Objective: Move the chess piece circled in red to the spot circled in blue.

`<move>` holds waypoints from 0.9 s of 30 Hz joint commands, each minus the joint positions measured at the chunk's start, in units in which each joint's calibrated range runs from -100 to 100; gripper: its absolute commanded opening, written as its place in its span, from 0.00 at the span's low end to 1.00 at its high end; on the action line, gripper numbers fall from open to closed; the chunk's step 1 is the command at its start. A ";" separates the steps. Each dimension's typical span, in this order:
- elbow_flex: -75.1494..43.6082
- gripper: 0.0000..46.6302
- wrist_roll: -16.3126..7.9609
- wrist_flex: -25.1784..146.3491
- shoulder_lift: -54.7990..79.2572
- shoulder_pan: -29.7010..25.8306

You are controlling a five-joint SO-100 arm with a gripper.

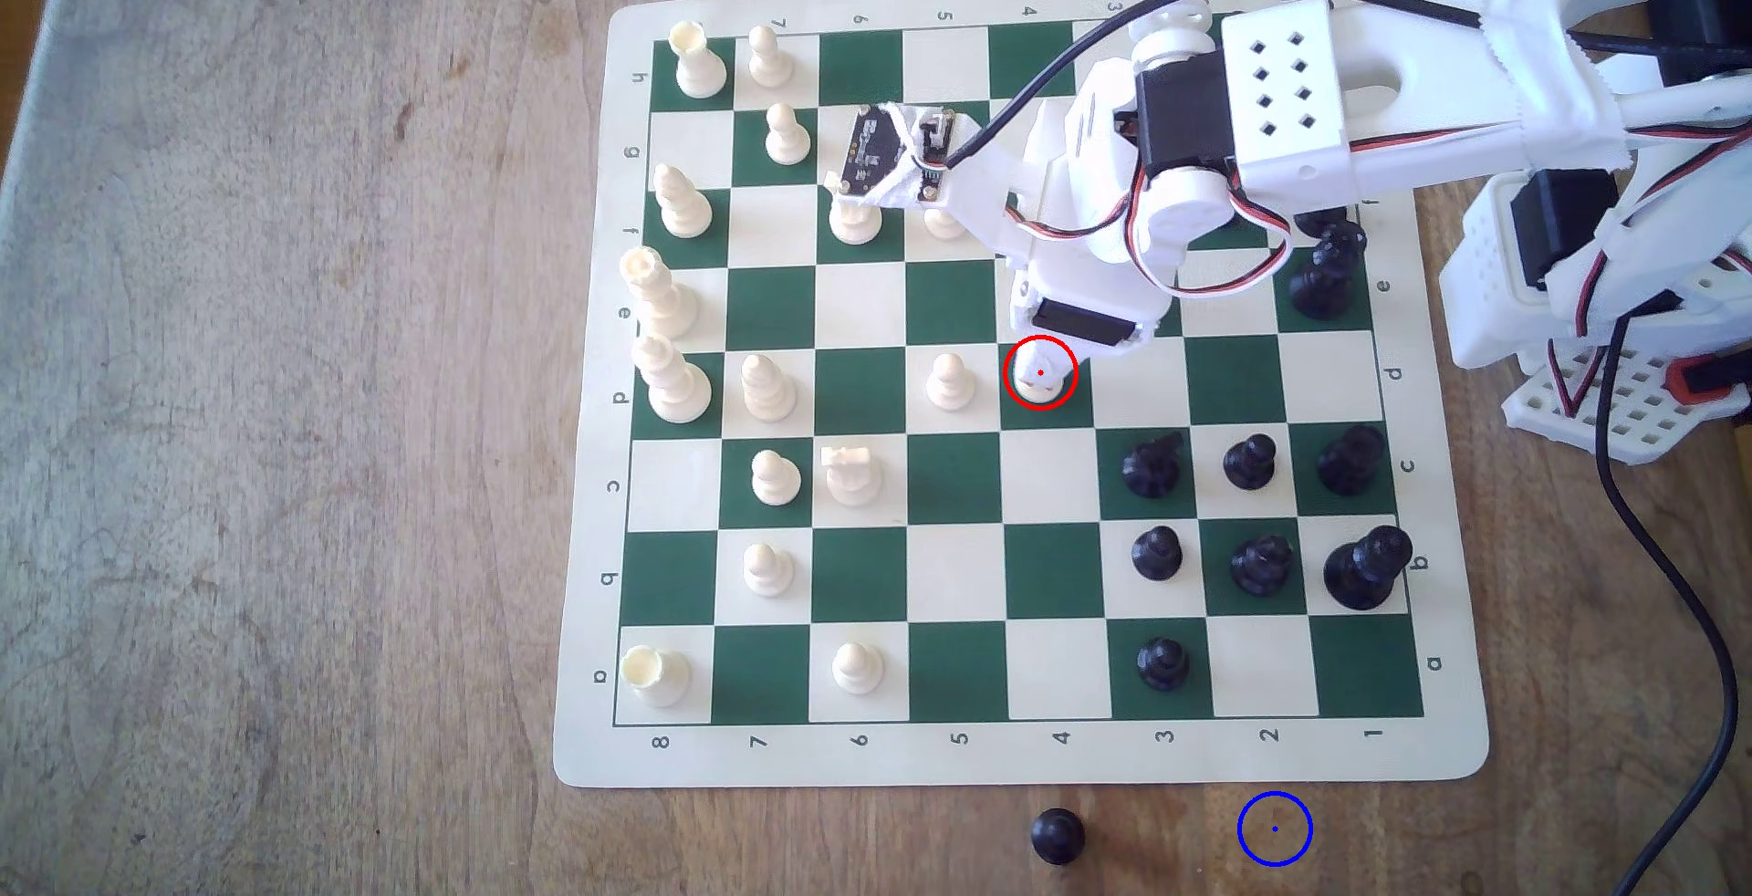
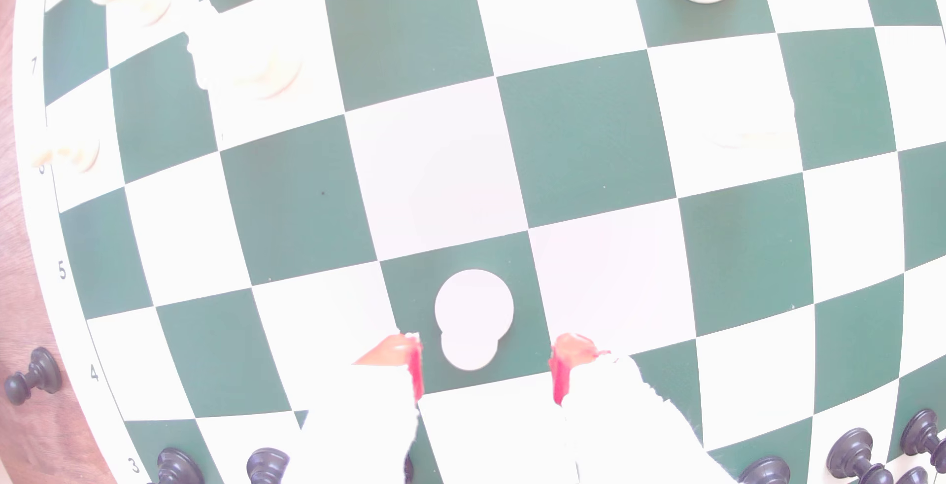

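On the exterior view's green-and-cream chessboard (image 1: 1019,754), the cream pawn (image 1: 1039,381) stands on a green square in row d, ringed in red, directly under the white arm's gripper (image 1: 1043,356). Off the board's near edge, the blue circle (image 1: 1274,828) marks bare wood, with a black pawn (image 1: 1057,835) to its left.

Seen from the wrist, the gripper (image 2: 486,363) is spread, red-tipped fingers (image 2: 413,366) flanking the pawn (image 2: 473,315) without touching.

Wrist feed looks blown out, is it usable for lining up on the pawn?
Wrist view: overexposed and fisheye-warped, yet the pawn outlines clearly on its green square between the open pincer tips. Exterior view: evenly lit, sharp, but the arm partly covers the pawn.
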 commanded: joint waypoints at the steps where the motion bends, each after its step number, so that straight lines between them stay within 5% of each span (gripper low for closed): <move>1: -0.39 0.30 0.10 -1.01 0.27 -0.54; 27: -0.39 0.27 -0.24 -5.19 6.81 -2.18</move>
